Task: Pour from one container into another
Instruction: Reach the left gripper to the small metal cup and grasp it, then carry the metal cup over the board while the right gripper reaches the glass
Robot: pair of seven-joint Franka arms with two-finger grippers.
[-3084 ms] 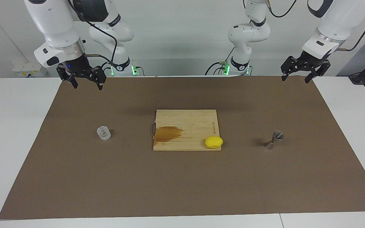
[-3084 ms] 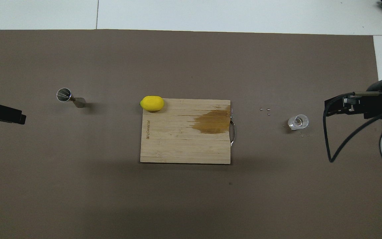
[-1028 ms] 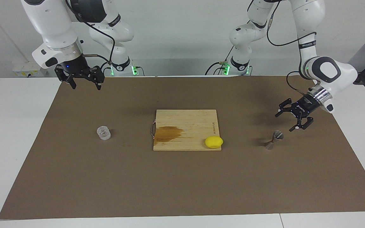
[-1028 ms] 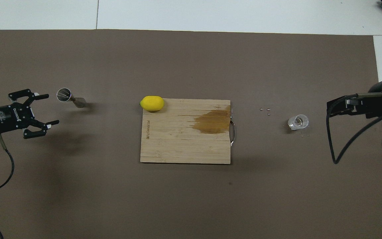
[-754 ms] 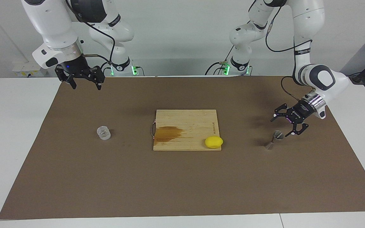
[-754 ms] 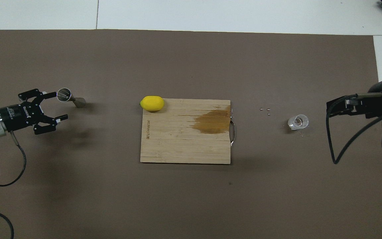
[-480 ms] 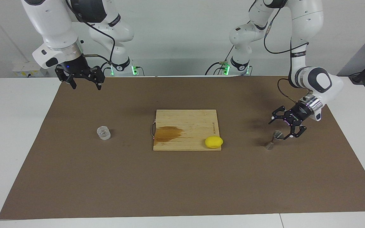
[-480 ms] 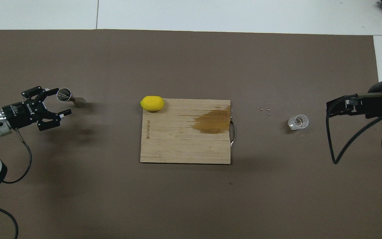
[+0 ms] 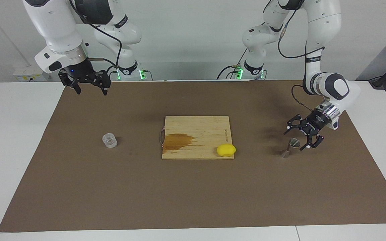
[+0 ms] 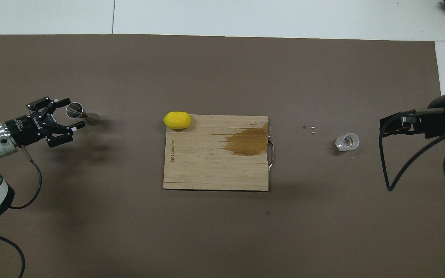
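Steel jigger [image 9: 289, 148] flanked by the left claw [image 9: 296, 139], fingers apart, at the left arm's end of the desk [image 9: 28, 140]
Glass [image 9: 109, 140] stands at the right arm's end; right claw [image 9: 89, 87] waits, spread, above the mat's [image 9: 193, 194] edge.

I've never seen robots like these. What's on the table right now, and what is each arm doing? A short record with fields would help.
surface: brown mat
middle: wooden cutting board with a brown stain; yellow lemon on its corner
jigger: steel, hourglass-shaped, upright, toward the left arm's end
glass tumbler: clear, upright, toward the right arm's end
left gripper: open, low beside the jigger's top cup, fingers either side, not yet gripping
right gripper: open, raised over the mat's edge near its base, waiting
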